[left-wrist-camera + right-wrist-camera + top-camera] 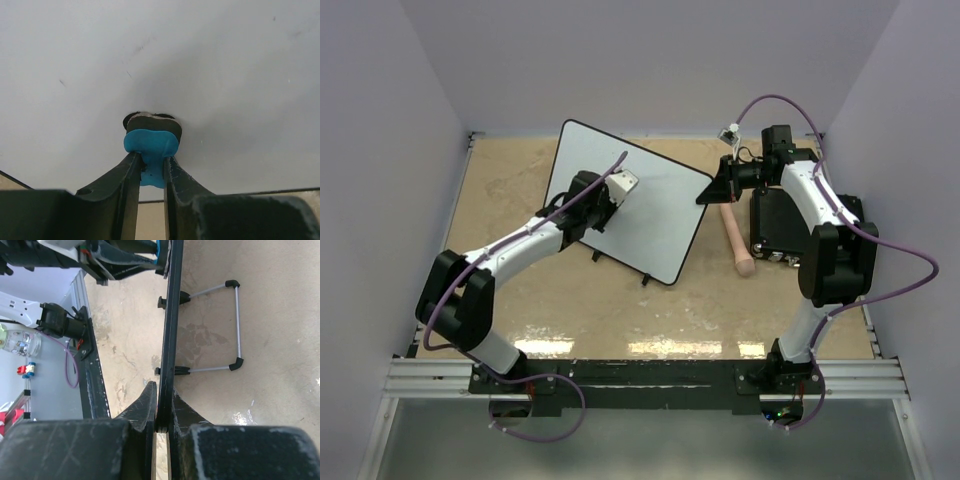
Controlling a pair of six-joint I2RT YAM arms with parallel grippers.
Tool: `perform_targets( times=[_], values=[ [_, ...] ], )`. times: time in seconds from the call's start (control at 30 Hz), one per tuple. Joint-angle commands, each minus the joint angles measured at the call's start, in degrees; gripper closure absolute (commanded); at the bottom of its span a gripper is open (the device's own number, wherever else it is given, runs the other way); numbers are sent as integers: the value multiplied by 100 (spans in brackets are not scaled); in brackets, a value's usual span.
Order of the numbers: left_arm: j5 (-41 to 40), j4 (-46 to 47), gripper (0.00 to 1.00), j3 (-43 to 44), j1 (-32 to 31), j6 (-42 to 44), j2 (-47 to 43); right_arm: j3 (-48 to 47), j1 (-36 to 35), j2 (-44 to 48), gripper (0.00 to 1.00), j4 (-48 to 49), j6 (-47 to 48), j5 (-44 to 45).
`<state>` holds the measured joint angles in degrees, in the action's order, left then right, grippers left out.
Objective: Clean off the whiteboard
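While right claw (161, 407) grips whiteboard (655, 220) | wooden handle (738, 240) beside black box (770, 225)

PLACE: robotics lab, test cell | WALLS: plain lilac walls (380, 150) are boxing in a tan surface (620, 310) | RIG: left arm (520, 245) and right arm (815, 200) are sitting bolted to a metal rail (430, 378), trailing purple cables (775, 97), working at a whiteboard (660, 220) | BEYOND: a clear jar (20, 342) and a toy figure (26, 369) are sitting outside the frame.
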<state>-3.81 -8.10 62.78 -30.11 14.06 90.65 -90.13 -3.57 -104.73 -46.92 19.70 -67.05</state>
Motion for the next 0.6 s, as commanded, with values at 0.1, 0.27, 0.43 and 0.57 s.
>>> perform_targets(
  times=[0.1,0.27,0.43,0.57],
  values=[
    [-110,-149,100,-111,-21,-141,22,-216,-100,49,100,42,666,-72],
    [-294,-157,100,1146,-21,-123,505,-198,-100,40,100,16,675,-54],
    [-576,62,100,2465,5,17,892,-198,-100,75,100,-10,684,-28],
    [-551,290,100,2538,31,26,955,-225,-100,67,100,-2,666,-28]
  ],
)
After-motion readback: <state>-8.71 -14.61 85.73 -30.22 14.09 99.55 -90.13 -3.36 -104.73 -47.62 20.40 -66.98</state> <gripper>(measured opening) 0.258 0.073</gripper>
